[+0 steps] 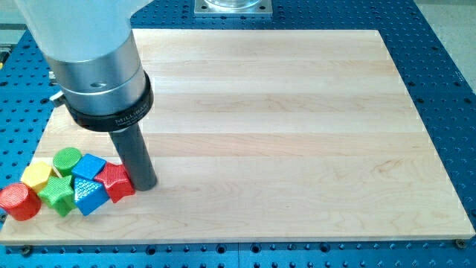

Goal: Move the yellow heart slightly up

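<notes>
The blocks sit in a tight cluster at the view's bottom left of the wooden board (282, 126). The yellow block (36, 176), shape hard to make out, lies at the cluster's left, above the red cylinder (18, 202) and left of the green cylinder (67, 159). A green star (56, 193), a blue cube (91, 167), a blue triangular block (88, 195) and a red block (117, 181) fill the rest. My tip (146, 184) rests on the board touching the red block's right side, at the far side of the cluster from the yellow block.
The arm's large grey body (89, 52) hangs over the board's top left and hides part of it. The board's left and bottom edges run close to the cluster. A blue perforated table (446, 45) surrounds the board.
</notes>
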Robot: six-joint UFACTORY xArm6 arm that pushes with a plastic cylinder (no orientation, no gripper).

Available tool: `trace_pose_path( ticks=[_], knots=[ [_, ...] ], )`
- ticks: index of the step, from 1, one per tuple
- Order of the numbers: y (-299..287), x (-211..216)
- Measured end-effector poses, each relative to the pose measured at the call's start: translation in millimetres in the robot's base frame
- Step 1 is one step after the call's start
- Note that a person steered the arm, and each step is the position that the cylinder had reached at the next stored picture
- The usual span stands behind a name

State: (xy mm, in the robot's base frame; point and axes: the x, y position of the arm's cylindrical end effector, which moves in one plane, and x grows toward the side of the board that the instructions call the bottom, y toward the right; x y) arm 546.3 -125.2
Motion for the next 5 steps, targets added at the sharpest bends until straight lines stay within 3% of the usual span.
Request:
trace_pose_path(
  ticks=[2, 3, 5],
  knots=[
    [52.8, -57.5],
    [52.8, -71.4],
    [-89.7, -75.7]
  ],
)
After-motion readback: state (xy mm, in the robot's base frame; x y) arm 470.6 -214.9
